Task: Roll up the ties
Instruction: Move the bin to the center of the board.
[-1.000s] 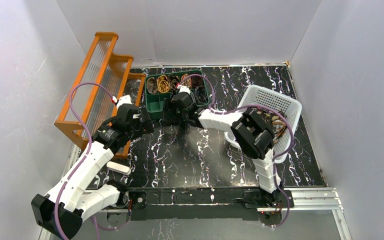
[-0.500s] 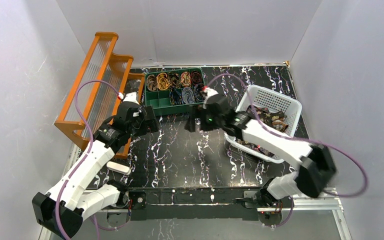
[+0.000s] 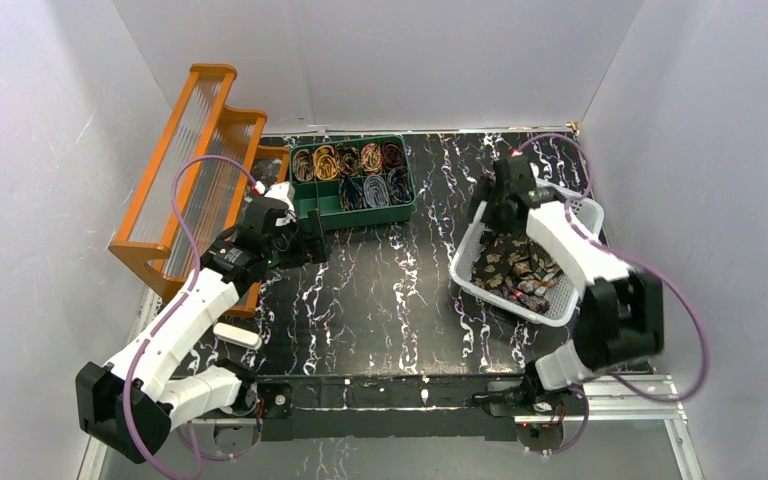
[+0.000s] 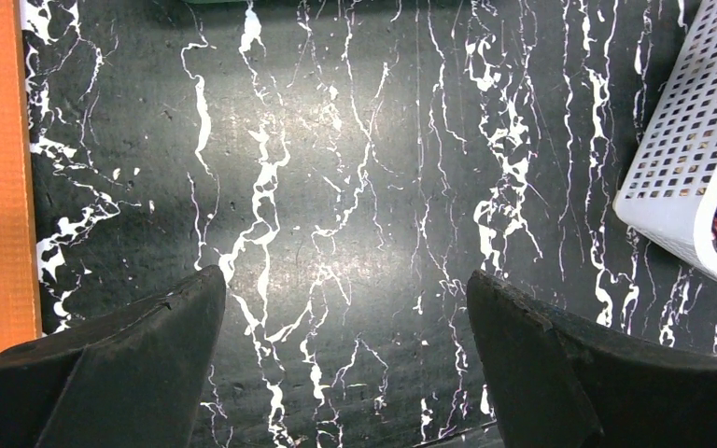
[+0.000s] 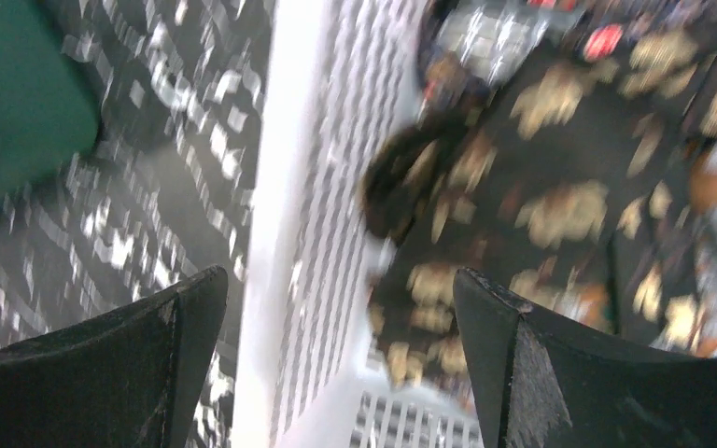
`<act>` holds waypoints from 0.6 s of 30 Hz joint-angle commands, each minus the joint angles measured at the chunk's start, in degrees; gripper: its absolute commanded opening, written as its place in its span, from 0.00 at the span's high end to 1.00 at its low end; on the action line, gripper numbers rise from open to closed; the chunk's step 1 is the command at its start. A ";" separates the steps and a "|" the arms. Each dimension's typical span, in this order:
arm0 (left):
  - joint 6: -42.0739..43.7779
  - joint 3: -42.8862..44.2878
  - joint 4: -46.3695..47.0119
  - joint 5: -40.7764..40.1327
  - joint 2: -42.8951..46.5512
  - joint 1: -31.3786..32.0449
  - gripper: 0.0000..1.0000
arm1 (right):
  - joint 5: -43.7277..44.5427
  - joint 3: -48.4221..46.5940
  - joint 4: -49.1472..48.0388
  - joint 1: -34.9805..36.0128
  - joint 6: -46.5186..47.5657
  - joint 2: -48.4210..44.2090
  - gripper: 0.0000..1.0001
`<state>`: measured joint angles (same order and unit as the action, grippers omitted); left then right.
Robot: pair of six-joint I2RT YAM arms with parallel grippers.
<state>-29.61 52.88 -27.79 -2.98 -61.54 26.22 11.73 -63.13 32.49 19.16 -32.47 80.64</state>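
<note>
Several loose ties (image 3: 515, 270), dark with tan, gold and red patterns, lie piled in a white basket (image 3: 460, 262) at the right. Rolled ties (image 3: 345, 160) sit as coils in the compartments of a green tray (image 3: 360, 215) at the back. My right gripper (image 3: 493, 205) is open and empty over the basket's far left rim. Its blurred wrist view shows the rim (image 5: 275, 187) and patterned ties (image 5: 541, 187) between the open jaws (image 5: 338, 275). My left gripper (image 3: 313, 238) is open and empty over the bare black marbled table (image 4: 336, 140), just in front of the green tray's front left corner.
An orange rack (image 3: 195, 170) stands along the left side and shows in the left wrist view (image 4: 5, 168). The basket's wall (image 4: 691, 159) is at the right of that view. A small white object (image 3: 237, 335) lies by the left arm.
My right arm has swung from the green tray rightward across the table to the basket's far rim. My left gripper has shifted a little to the right.
</note>
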 commanded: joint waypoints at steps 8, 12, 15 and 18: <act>0.59 0.67 -3.13 -0.12 3.17 -0.11 0.02 | -12.94 -35.61 -4.96 -11.15 12.37 34.29 0.01; 0.78 0.54 -4.09 -0.82 3.81 -0.11 0.02 | -20.32 -49.23 -3.32 -11.09 21.69 44.78 0.01; 0.78 0.36 -4.28 -0.84 3.90 -0.11 0.02 | -23.93 -62.61 0.59 -11.04 29.04 53.36 0.01; 0.78 0.29 -4.22 -0.48 3.59 -0.11 0.02 | -24.99 -70.53 1.97 -11.00 35.09 58.40 0.01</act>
<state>-29.56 52.88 -30.39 -2.79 -59.11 26.22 -7.77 -123.81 32.10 7.90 -9.23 134.65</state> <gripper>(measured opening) 0.983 0.985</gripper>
